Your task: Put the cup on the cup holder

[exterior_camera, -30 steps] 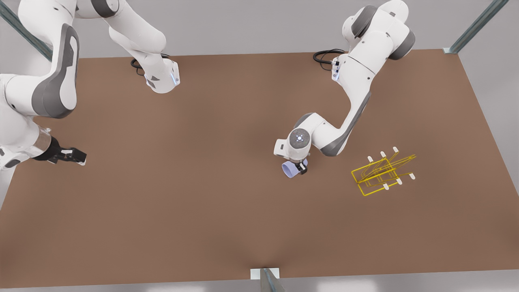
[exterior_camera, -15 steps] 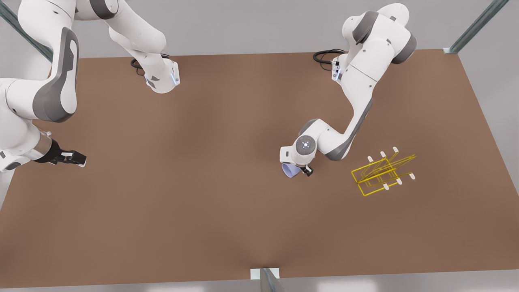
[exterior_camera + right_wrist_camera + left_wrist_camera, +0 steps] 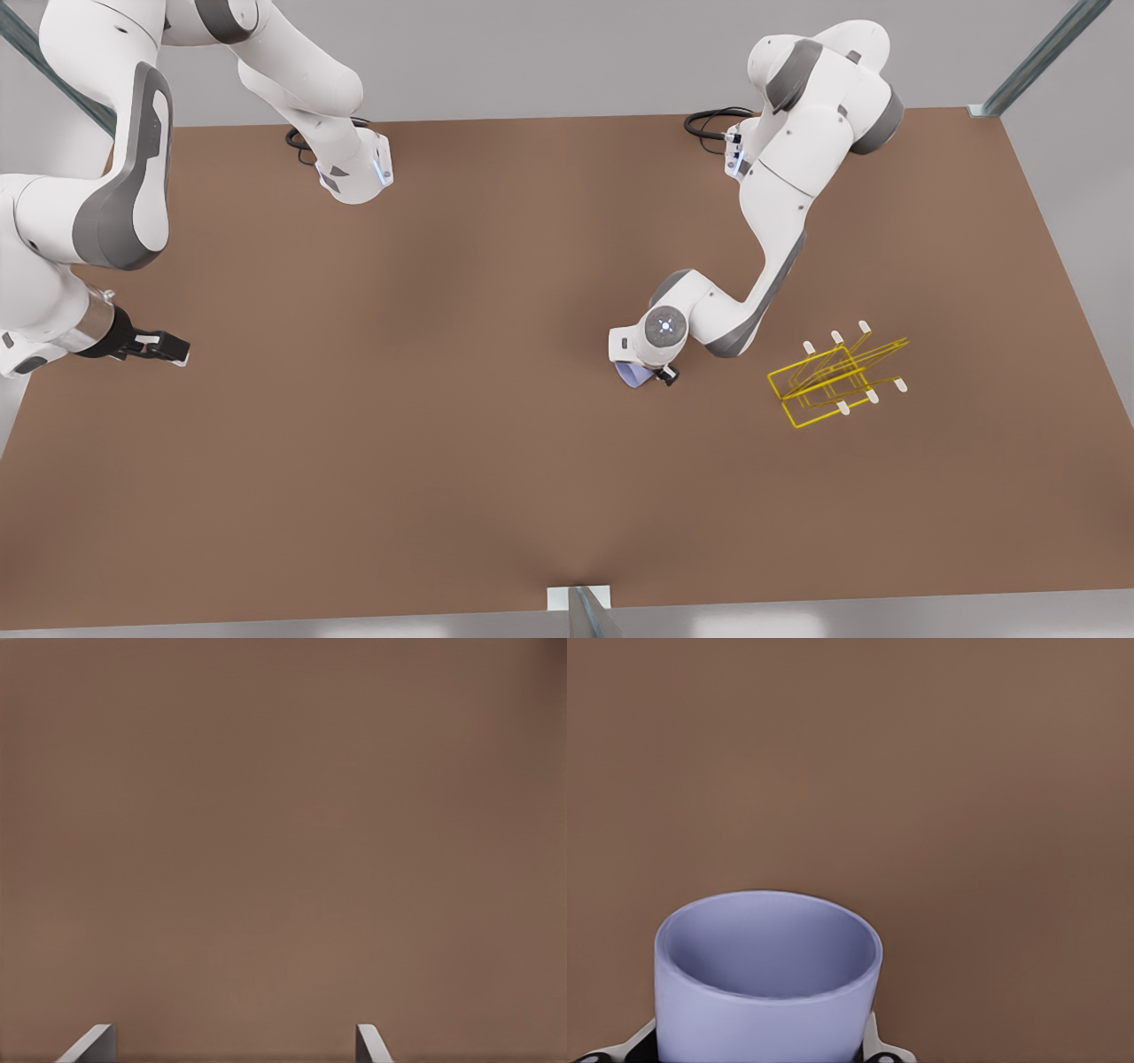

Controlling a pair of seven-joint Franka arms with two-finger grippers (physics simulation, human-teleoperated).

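Small lavender-blue tapered cup (image 3: 631, 376) clamped in left gripper (image 3: 651, 374), mid-worktop.
Yellow thin-wire cup holder (image 3: 833, 379) well apart; right gripper (image 3: 168, 346) parted, waiting at worktop's edge.

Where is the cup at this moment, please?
The cup sits in the left gripper right of the front view's centre, to the left of the yellow cup holder.

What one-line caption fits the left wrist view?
Left gripper shut on the lavender cup above the brown table.
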